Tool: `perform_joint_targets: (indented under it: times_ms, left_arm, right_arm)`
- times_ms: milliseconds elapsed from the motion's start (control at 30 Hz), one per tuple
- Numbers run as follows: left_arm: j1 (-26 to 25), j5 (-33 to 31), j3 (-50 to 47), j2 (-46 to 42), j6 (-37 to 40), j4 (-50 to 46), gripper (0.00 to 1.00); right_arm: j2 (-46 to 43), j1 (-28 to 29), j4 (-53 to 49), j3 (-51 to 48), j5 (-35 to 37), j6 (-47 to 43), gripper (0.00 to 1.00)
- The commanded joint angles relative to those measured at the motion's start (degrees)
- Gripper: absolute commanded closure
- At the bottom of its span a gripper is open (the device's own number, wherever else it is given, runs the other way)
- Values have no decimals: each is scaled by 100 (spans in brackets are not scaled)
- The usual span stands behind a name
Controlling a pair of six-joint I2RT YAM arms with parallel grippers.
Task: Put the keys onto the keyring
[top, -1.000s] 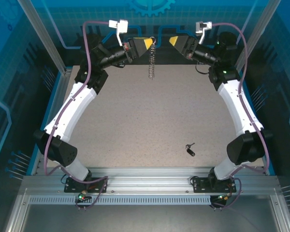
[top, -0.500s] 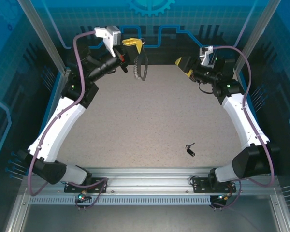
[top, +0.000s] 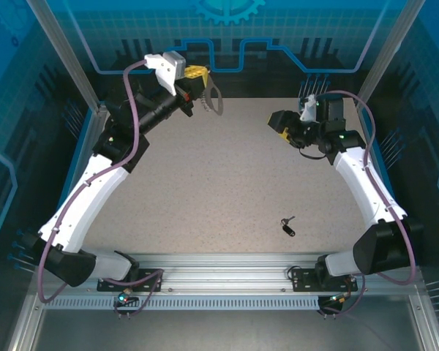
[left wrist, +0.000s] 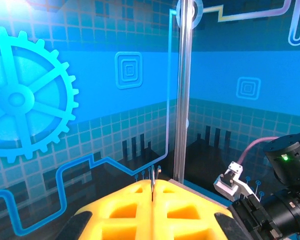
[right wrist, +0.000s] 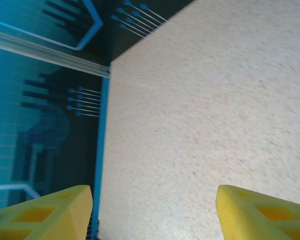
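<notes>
Nearest, key (top: pixel 287 227) seen lying on table (top: pixel 219 183), lower right of centre in top view, well apart from both grippers. Farther, at upper right, right gripper (top: pixel 282 123) held with jaws parted wide, nothing gripped. Wrist view adds yellow fingers (right wrist: pixel 45 212) apart, bare table between. Farthest, at upper left of centre, left gripper (top: pixel 202 79) clamped on keyring (top: pixel 215 102), loop hanging below. Left wrist view adds thin metal edge (left wrist: pixel 152 182) pinched between closed fingers, right arm (left wrist: pixel 285 210) at lower right.

The right claw (top: pixel 278 123) has pulled back from the left claw (top: pixel 202 82), which swung the keyring (top: pixel 215 103) leftward
</notes>
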Motion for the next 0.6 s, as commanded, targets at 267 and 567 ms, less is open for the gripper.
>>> perform_joint_targets:
  times_ms: [267, 567]
  left_arm:
    - [-49, -366, -209, -156, -145, -75, 100]
    - [-89, -445, -483, -195, -586, -15, 100]
  right_arm:
    - [-95, 460, -2235, -718, 1685, -242, 35]
    - [-381, 501, -2528, -2053, 2142, -222, 37]
